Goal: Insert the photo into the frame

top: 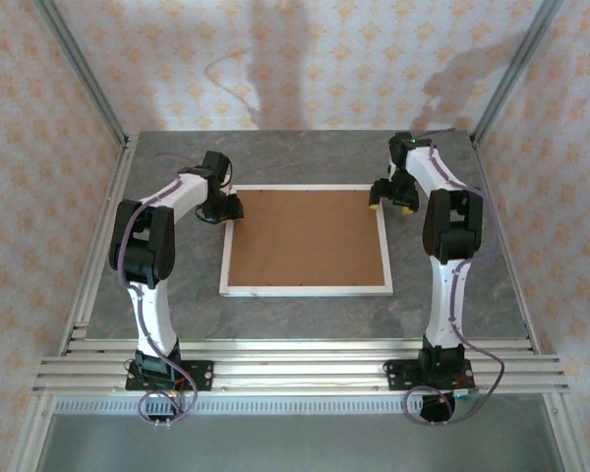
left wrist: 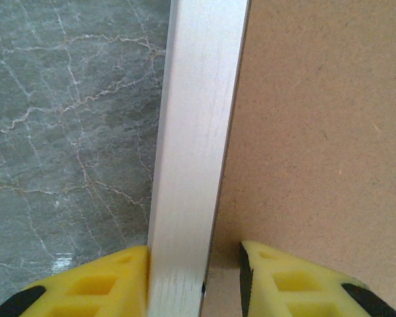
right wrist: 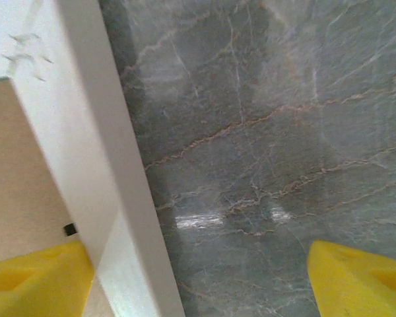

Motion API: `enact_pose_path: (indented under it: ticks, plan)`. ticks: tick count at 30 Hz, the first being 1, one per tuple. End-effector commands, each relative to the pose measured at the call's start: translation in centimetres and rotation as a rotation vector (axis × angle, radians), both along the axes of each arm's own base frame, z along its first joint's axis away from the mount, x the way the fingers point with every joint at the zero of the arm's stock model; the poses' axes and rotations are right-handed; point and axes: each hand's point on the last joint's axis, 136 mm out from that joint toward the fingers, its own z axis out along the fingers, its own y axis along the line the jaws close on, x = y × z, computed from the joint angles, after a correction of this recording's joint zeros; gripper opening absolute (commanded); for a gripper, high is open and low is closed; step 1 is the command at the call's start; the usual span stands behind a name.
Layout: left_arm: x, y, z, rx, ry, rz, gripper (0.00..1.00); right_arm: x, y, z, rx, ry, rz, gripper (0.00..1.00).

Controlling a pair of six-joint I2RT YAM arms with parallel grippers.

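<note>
The frame (top: 305, 288) lies flat on the table, its thin white border around a plain brown backing board (top: 307, 236). The teal-blue photo is out of view. My left gripper (top: 232, 206) sits at the frame's far left edge. In the left wrist view its yellow fingers (left wrist: 96, 287) straddle the white border (left wrist: 195, 132); the left finger touches it and the right finger stands a little off, over the board (left wrist: 317, 132). My right gripper (top: 391, 202) is at the far right corner, wide open, with the border (right wrist: 99, 165) just inside its left finger (right wrist: 33, 277).
The grey marbled table (top: 452, 295) has bare room on all sides of the frame. Metal posts and patterned walls close in the back and sides. An aluminium rail runs along the near edge by the arm bases.
</note>
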Motion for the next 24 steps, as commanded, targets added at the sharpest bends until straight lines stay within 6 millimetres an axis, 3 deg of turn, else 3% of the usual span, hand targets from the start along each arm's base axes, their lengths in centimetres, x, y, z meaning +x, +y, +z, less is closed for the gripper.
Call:
enact_pose_path:
  ticks: [1,5,8,13,17,20,24]
  plan:
    - [-1.0,-0.4,-0.3,-0.008,0.031,-0.026,0.37,-0.9,-0.7,-2.1,-0.048,0.056,-0.007,0.84]
    - [-1.1,-0.4,-0.4,-0.008,0.034,-0.025,0.37,-1.4,-0.5,-4.0,-0.04,0.114,0.002,0.84]
    - [-1.1,-0.4,-0.3,-0.01,0.03,-0.023,0.37,-1.6,-0.3,-4.1,-0.053,0.128,0.016,0.83]
    - [-1.3,-0.2,-0.3,0.002,0.034,-0.023,0.37,-0.3,1.2,0.7,0.018,0.005,0.019,0.84]
    - [-1.2,-0.1,-0.1,0.005,0.029,-0.02,0.37,0.8,0.4,4.4,-0.017,-0.084,0.005,0.84]
    - [-1.2,-0.1,-0.1,0.004,0.028,-0.02,0.37,1.1,-0.6,4.8,-0.068,-0.095,-0.006,0.84]
    - [-1.2,-0.2,-0.3,0.004,0.036,-0.023,0.37,1.3,-1.2,3.7,-0.102,-0.071,-0.01,0.84]
